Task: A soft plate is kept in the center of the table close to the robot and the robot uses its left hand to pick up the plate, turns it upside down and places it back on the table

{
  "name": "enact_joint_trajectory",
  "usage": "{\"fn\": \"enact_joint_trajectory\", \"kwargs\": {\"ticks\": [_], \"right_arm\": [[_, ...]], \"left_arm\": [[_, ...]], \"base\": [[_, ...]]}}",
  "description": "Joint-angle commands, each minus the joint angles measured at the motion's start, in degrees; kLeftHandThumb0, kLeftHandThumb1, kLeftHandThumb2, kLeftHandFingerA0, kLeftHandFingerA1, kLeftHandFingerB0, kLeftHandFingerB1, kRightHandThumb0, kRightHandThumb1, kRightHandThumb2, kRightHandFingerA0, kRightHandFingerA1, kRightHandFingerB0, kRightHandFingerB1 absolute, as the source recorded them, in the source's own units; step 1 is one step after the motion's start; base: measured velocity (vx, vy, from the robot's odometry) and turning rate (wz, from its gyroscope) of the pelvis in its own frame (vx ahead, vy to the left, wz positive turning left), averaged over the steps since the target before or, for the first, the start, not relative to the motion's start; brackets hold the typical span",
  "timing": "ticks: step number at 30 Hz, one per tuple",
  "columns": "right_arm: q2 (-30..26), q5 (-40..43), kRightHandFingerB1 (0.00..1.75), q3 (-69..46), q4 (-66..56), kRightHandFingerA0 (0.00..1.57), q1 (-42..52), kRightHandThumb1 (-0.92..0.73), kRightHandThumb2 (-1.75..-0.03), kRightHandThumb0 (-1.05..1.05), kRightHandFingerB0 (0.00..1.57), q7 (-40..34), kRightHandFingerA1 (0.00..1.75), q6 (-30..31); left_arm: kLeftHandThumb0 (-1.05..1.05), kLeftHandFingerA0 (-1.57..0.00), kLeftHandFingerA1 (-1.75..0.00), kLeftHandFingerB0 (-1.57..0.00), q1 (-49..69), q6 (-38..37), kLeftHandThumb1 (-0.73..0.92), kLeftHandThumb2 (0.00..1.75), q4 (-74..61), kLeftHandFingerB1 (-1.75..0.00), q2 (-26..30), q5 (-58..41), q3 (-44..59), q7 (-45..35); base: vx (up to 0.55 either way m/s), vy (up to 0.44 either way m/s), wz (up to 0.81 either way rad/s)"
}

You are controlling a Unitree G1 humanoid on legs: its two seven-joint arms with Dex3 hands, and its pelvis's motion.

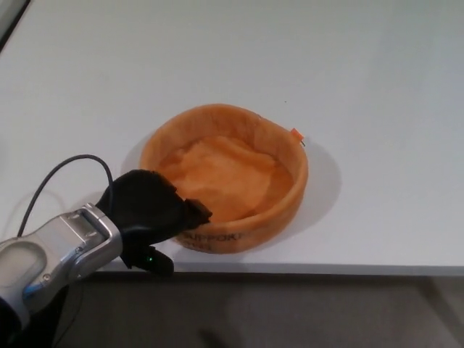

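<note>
The soft orange plate [232, 170], a round fabric dish with a raised rim and dark lettering on its near wall, sits upright near the front edge of the white table [217, 51]. My left hand [148, 214] grips the plate's near-left rim, fingers over the rim and thumb below by the table edge. The plate's left part looks slightly pulled toward the hand. The right hand does not show.
The table's front edge [326, 268] runs just below the plate, with grey floor beyond it. A black cable [65, 168] loops above my silver left forearm [51, 254]. A dark strip lies at the table's far left corner [11, 18].
</note>
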Motion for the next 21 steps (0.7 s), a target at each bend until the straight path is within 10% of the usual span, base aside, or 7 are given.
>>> {"fn": "enact_joint_trajectory", "kwargs": {"ticks": [1, 10, 13, 17, 18, 19, 21], "right_arm": [[-0.5, 0.4, 0.32, -0.2, 0.5, 0.49, -0.2, -0.88, -0.67, -0.65, 0.33, 0.2, 0.49, -0.7], [-0.5, 1.0, 0.31, -0.3, 0.3, 0.49, -0.3, -0.87, -0.67, -0.65, 0.32, 0.6, 0.48, -0.5], [-0.7, -0.1, 0.31, -0.2, 0.4, 0.49, -0.3, -0.87, -0.67, -0.66, 0.31, -0.2, 0.48, -0.7], [-0.9, -1.5, 0.31, -0.3, 0.1, 0.49, 0.1, -0.88, -0.67, -0.67, 0.31, -1.3, 0.47, -0.6], [-0.9, -1.4, 0.46, -0.2, 0.0, 0.42, 0.0, -0.71, -1.05, -0.67, 0.21, -1.2, 0.59, -0.5], [-0.9, -1.0, 0.31, -0.2, 0.1, 0.49, 0.0, -0.87, -0.67, -0.67, 0.31, -0.9, 0.48, -0.4], [-0.7, 0.4, 0.31, -0.3, 0.7, 0.5, -0.3, -0.86, -0.66, -0.65, 0.32, 0.2, 0.48, -0.3]], "left_arm": [[-0.28, -0.85, -1.66, -0.84, -0.4, -1.8, 0.5, 0.57, 1.9, -1.38, 0.1, 3.3, 0.0, 6.7], [-0.32, -0.98, -1.75, -0.79, -2.1, -1.9, 0.54, 0.58, 2.8, -1.6, 0.9, 7.1, -0.8, 11.8], [-0.36, -1.27, -1.44, -1.02, -1.7, -2.6, 0.34, 0.78, 1.6, -1.27, 1.1, 4.7, 0.2, 8.5], [-0.24, -0.91, -1.75, -0.76, -0.6, -5.2, 0.58, 0.59, 2.0, -1.6, 0.0, -2.6, 2.7, 3.8], [-0.24, -0.92, -1.75, -0.7, -0.5, -5.2, 0.62, 0.58, 1.7, -1.68, 0.0, -3.0, 3.0, 3.1], [-0.25, -0.88, -1.75, -0.72, -0.2, -5.1, 0.61, 0.59, 1.3, -1.63, -0.2, -3.9, 3.5, 2.3], [-0.25, -0.85, -1.75, -0.71, 0.9, -4.9, 0.61, 0.57, 0.3, -1.67, -1.1, -7.6, 5.6, 0.2]], "base": [[0.0, 0.0, 0.0], [0.0, 0.0, 0.0], [0.0, 0.0, 0.0], [0.0, 0.0, 0.0], [0.0, 0.0, 0.0], [0.0, 0.0, 0.0], [0.0, 0.0, 0.0]]}}
